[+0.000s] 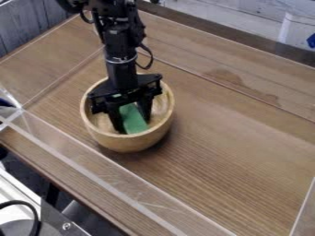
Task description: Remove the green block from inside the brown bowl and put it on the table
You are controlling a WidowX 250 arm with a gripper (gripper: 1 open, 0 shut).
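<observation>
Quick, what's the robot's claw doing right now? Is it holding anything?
Gripper: down inside the brown bowl, fingers either side of the green block; whether it's gripping yet cannot be told.

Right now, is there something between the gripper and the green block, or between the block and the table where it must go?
Nothing visible separates them: the gripper is down inside the brown bowl, its fingers on either side of the green block. Toward the table, only the bowl's thick rim stands around the block, so it must be lifted over that.
</observation>
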